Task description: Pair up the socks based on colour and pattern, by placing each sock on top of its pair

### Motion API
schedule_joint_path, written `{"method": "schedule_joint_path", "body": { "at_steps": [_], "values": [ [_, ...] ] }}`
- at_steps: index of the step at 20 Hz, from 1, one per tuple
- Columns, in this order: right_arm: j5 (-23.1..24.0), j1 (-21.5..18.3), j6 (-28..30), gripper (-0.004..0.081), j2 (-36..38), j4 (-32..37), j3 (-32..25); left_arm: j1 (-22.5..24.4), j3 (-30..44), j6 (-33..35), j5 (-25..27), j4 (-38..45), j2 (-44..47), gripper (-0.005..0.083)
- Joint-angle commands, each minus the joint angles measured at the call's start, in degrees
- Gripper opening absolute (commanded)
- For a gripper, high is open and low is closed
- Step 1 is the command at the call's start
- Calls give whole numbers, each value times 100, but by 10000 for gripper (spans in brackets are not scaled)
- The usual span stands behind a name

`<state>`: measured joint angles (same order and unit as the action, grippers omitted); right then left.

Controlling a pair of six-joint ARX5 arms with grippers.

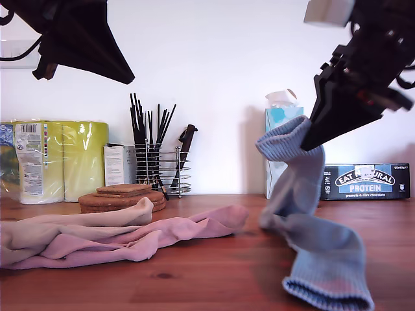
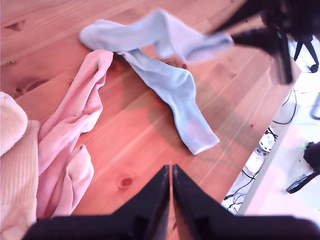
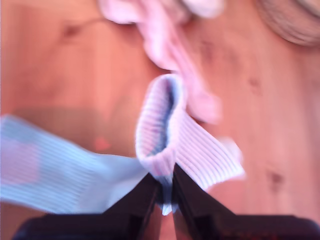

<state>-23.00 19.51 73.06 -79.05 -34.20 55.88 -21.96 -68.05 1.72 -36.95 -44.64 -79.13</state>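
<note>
One light blue sock point(image 1: 292, 175) hangs by its cuff from my second gripper point(image 1: 312, 139), which is shut on it at the exterior view's right; the pinched cuff point(image 3: 167, 130) fills the second wrist view. The sock's lower end trails onto the table. A second light blue sock point(image 1: 327, 272) point(image 2: 175, 95) lies flat below it. Pink socks point(image 1: 162, 236) point(image 2: 70, 135) and pale beige socks point(image 1: 71, 227) point(image 2: 15, 165) lie heaped at the exterior view's left. My first gripper point(image 1: 126, 76) point(image 2: 169, 175) hovers high above that heap, shut and holding nothing.
Stacked cork coasters point(image 1: 123, 197), a wire rack of black utensils point(image 1: 159, 162), paper towel rolls point(image 1: 58, 159), a tissue box point(image 1: 279, 123) and a protein bar box point(image 1: 366, 181) line the back wall. The table edge point(image 2: 260, 150) runs near the flat blue sock.
</note>
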Motion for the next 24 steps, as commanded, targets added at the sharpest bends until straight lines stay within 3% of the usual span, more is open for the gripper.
{"method": "schedule_joint_path", "body": {
  "at_steps": [1,3,7,10,14,18,21,23,24],
  "values": [
    [4,155,136,-12,26,-549,-31,9,33,48,-7,103,50,-24],
    [68,376,417,-12,7,-999,-107,11,33,46,-7,184,50,-24],
    [260,662,505,4,-79,-997,-426,11,33,26,-9,299,50,-24],
    [240,673,433,222,-195,-1320,-511,11,33,26,-9,299,50,-24],
    [326,673,-35,428,-201,-1410,-501,11,33,26,-9,315,50,-24],
    [466,713,-509,429,-68,-1368,-437,11,33,26,-11,315,50,-24],
    [450,734,-1628,389,243,-1373,-179,11,33,26,-7,317,50,-24],
    [448,748,-2730,218,446,-1370,-13,17,33,63,20,354,50,-24],
    [450,748,-3348,91,516,-1338,28,37,33,227,68,358,50,-24]
  ]
}}
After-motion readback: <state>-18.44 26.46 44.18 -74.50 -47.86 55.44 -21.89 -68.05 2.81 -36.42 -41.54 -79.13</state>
